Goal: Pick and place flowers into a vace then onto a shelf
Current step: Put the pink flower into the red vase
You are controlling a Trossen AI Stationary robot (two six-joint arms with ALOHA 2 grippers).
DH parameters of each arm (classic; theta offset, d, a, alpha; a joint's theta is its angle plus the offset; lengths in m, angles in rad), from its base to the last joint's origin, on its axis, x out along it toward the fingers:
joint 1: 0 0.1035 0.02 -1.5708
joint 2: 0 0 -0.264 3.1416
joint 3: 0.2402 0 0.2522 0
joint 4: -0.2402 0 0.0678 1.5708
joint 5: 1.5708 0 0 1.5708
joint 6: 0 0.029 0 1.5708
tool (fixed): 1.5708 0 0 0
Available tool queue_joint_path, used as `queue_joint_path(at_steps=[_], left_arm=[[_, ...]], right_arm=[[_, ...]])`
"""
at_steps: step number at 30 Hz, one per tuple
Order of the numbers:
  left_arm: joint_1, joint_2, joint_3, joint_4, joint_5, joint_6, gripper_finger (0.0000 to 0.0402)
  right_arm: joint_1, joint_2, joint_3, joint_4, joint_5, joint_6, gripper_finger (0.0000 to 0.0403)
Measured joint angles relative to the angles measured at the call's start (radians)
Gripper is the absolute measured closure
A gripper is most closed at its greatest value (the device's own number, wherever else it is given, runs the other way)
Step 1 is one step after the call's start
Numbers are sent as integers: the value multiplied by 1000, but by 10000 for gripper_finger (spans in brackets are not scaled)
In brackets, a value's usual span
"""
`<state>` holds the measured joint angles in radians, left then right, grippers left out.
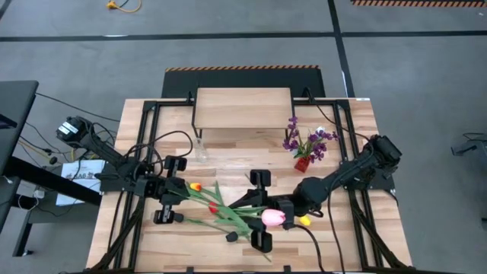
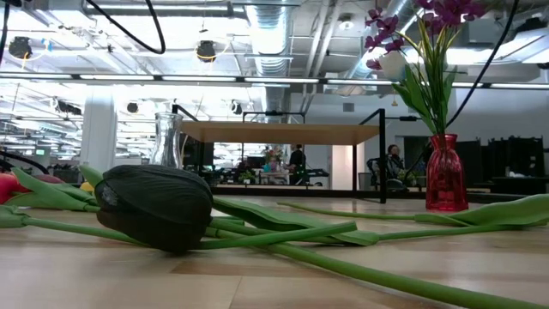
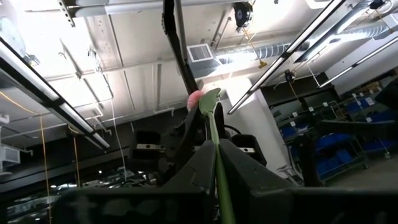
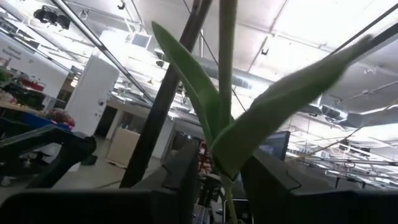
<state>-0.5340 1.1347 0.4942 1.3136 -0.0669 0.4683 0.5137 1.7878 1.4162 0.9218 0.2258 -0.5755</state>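
My left gripper (image 1: 181,190), at the table's left middle, is shut on the green stem of a pink flower (image 3: 196,98). The pink head (image 1: 274,218) sits by my right gripper (image 1: 247,211). In the right wrist view my right gripper (image 4: 222,180) stands open, with a leafy stem (image 4: 225,93) rising between its fingers; I cannot tell whether they touch it. Other flowers (image 1: 215,204) lie on the tabletop, among them a black one (image 2: 154,206). An empty glass vase (image 1: 202,148) stands in front of the shelf (image 1: 243,106). My left gripper pinches the pink flower's stem (image 3: 217,171) between its two fingers. The fingers slant upward, and the stem runs on ahead of them, along their line. The pink head at the stem's far end is held up in the air, in front of the right arm.
A red vase (image 1: 303,162) with purple sprigs (image 2: 429,17) stands right of the shelf's front. A yellow flower head (image 1: 304,221) lies by the right arm. Black frame bars run along both table sides. Bare wood shows along the near edge.
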Motion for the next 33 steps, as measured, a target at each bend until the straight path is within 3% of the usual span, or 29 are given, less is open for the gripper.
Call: queue_joint_path(at_steps=[7,13,18,25,33], left_arm=[[24,0,0,-9,1,-48,401],[34,0,0,-48,-8,-96,387],[34,-2,0,-79,-83,-110,353],[34,-3,1,-163,-298,-71,258],[40,-3,1,-218,-483,-56,188]], right_arm=[[-21,0,0,3,-53,-1,388],[-25,-2,0,-16,-48,0,398],[-19,-5,0,-24,-26,-4,400],[17,-65,0,-137,136,-52,401],[63,-218,0,-404,459,-85,402]])
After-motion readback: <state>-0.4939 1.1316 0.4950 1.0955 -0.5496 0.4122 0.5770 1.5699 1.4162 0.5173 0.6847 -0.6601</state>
